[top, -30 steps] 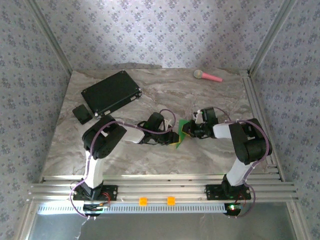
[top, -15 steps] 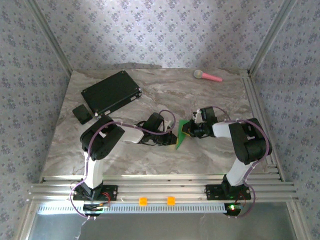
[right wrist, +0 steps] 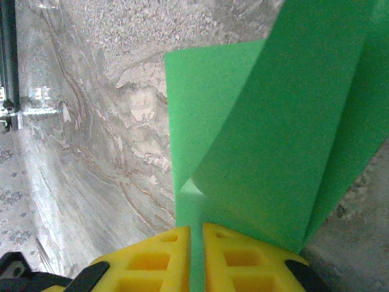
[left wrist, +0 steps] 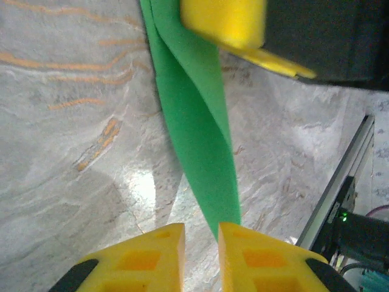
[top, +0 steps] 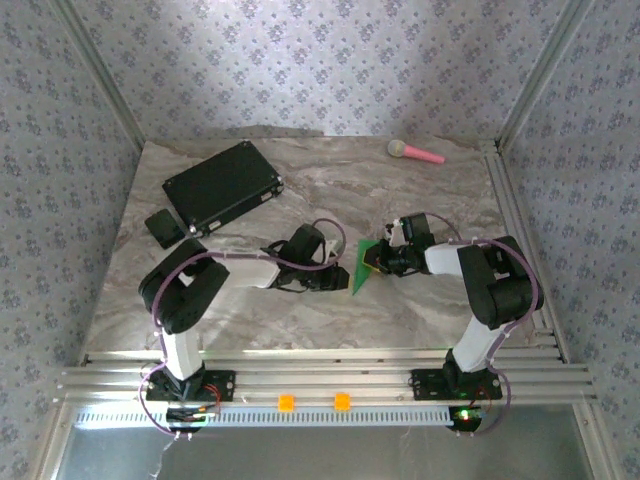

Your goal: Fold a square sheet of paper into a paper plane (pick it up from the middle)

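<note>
On the right gripper point(right wrist: 196, 230) the jaws press almost together on the green paper point(right wrist: 273, 140), whose folded layers fan up and away from them. On the left gripper point(left wrist: 201, 226) the jaws stand narrowly apart, with the marble table point(left wrist: 73, 152) showing in the slit. The paper's pointed end meets one fingertip's inner edge, and whether it is pinched I cannot tell. From there the strip runs straight ahead to the right gripper's yellow finger point(left wrist: 225, 21). Well beyond both lie a black case point(top: 222, 184) and a pink-handled toy point(top: 415, 152).
</note>
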`<state>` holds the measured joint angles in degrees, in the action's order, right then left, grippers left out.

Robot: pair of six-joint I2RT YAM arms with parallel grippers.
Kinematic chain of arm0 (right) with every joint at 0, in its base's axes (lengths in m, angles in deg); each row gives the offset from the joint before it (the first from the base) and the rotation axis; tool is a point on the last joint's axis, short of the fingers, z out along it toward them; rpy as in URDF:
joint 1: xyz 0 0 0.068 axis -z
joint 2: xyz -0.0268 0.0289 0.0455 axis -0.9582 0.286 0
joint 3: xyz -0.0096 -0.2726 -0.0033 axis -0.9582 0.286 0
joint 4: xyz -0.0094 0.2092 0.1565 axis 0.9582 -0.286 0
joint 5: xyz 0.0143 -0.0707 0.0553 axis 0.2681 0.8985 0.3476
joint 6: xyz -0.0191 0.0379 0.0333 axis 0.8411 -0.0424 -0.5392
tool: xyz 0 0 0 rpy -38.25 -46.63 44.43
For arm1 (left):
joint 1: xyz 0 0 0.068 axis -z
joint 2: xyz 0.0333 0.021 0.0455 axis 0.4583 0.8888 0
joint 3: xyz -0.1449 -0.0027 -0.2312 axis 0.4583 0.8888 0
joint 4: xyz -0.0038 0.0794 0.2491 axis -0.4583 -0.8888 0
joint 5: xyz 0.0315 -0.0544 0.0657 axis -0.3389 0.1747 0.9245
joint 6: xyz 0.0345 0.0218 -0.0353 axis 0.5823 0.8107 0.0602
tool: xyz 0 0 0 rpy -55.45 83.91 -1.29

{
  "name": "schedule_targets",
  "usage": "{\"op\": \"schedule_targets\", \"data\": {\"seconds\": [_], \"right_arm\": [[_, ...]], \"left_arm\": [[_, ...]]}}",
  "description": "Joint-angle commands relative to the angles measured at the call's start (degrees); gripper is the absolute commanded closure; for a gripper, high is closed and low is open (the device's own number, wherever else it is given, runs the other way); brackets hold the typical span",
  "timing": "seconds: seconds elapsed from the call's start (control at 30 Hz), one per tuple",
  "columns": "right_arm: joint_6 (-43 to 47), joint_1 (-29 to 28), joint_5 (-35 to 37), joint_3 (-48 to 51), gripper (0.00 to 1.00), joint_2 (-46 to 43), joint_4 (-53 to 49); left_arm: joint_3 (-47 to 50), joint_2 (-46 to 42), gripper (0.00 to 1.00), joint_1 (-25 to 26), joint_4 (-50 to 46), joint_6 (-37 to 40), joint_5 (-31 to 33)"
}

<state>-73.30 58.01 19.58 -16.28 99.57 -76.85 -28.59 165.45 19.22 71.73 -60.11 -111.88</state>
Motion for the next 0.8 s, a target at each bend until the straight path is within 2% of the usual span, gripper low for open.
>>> {"op": "schedule_targets", "data": {"seconds": [0.0,0.13,0.37,0.77], "right_arm": [[1.0,-0.5,4.3,1.3,0.85,2.8,-5.3],[0.9,-0.4,4.2,1.5,0.85,2.9,-5.2],[0.4,-0.4,3.9,1.6,0.85,3.3,-4.6],[0.3,-0.3,3.3,1.7,0.85,3.1,-4.5]], "left_arm": [[-3.7,-0.6,0.88,0.1,-1.8,0.6,0.2],[-9.0,2.7,0.96,0.4,-2.0,1.0,-3.8],[-16.7,8.6,0.98,1.2,-6.6,3.4,-7.7],[-20.6,13.9,0.97,1.7,-10.4,4.7,-4.6]]}}
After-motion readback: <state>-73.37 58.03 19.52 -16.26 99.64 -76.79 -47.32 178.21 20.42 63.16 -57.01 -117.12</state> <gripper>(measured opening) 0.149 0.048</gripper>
